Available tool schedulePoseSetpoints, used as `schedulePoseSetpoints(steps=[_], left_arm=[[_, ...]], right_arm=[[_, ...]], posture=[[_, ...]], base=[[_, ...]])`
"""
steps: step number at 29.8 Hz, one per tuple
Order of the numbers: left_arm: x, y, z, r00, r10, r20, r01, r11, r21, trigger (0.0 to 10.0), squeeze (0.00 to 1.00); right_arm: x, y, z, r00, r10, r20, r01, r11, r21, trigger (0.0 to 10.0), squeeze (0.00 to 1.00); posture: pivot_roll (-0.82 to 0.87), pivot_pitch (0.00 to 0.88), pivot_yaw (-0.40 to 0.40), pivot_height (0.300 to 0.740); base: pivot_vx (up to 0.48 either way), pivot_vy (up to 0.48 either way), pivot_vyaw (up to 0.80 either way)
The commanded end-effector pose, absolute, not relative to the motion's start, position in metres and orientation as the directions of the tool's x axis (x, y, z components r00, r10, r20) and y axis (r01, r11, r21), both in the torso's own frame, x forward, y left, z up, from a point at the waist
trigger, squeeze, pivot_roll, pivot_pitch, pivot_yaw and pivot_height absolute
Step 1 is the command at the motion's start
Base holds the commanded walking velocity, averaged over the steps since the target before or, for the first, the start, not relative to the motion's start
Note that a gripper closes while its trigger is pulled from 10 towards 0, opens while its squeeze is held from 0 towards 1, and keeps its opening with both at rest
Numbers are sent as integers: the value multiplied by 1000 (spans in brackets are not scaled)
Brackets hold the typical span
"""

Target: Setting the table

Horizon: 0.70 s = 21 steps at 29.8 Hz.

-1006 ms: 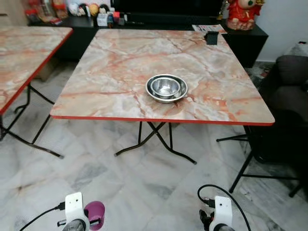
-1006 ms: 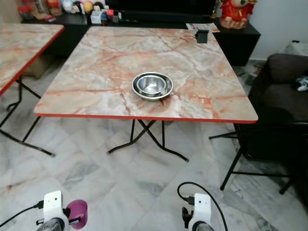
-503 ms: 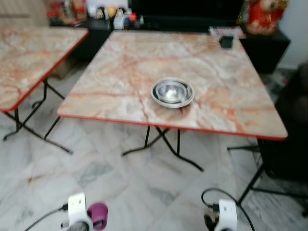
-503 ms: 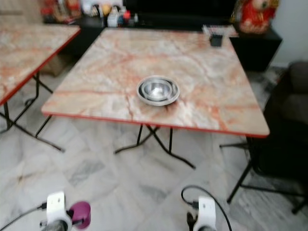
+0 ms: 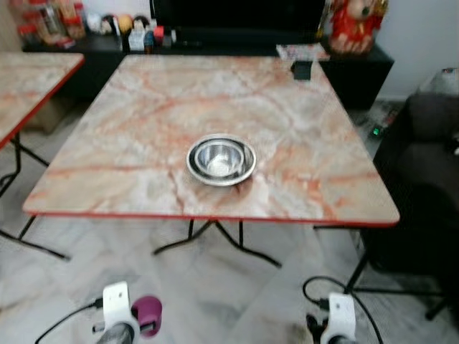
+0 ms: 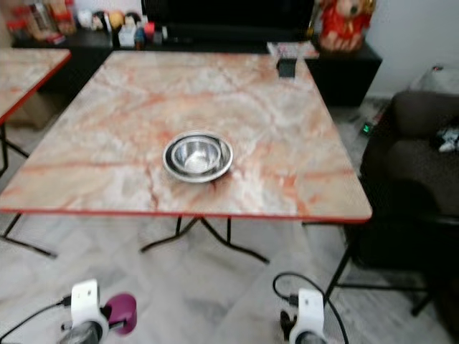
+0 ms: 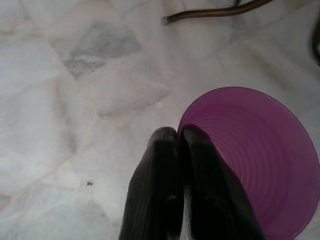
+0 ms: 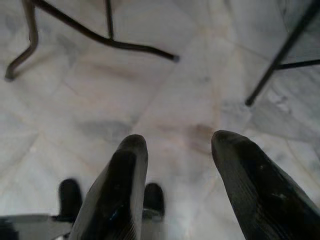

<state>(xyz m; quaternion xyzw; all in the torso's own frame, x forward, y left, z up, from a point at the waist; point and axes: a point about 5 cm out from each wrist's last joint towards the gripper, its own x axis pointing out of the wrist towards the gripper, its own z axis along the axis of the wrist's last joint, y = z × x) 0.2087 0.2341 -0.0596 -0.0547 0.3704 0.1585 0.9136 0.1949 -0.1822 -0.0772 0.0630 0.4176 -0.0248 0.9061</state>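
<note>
Table point(image 5: 301, 186): marble-patterned, red-edged; now seen nearer and more centred than a second ago, a shift of the camera, not of the items. Nested steel bowls point(image 5: 221, 158): unmoved, near the middle of the table's front edge. Purple cup point(image 7: 255, 160): pinched at its rim by the left end effector point(image 7: 181, 136), one finger inside, one outside, held high above the floor point(image 7: 75, 100). Right end effector point(image 8: 177, 142): fingers parted, holding nothing, apparently hanging high over the floor.
</note>
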Motion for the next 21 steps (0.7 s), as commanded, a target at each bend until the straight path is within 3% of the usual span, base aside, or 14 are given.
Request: schedulePoseSetpoints(steps=[1,8,11,14,17,21], left_arm=[[200,236,-65,644,273,-715,-349,936,43,10000,0],[187,271,-59,551,486,-679,-587,803,98,10000,0],[178,323,-37,401,732,-550,-721,623,304,10000,0],[175,340,-28,336,792,-510,-763,546,346,10000,0],[174,383,9,189,928,-323,-867,311,388,10000,0],[197,414,69,182,983,-26,-901,177,395,10000,0]], right_arm=[[190,-182,-80,636,10,-771,103,990,97,10000,0],[191,-182,-80,635,14,-772,90,992,92,10000,0],[192,-183,-79,636,17,-772,85,992,92,10000,0],[193,-183,-79,636,19,-771,81,993,91,10000,0],[195,-181,-78,638,26,-769,72,993,93,10000,0],[197,-179,-77,640,32,-767,65,993,96,10000,0]], posture=[[25,99,-62,740],[34,100,-77,740],[52,99,-82,740],[55,97,-83,740],[61,95,-86,740],[70,93,-86,740]], base=[[0,0,0],[0,0,0],[0,0,0],[0,0,0],[0,0,0],[0,0,0]])
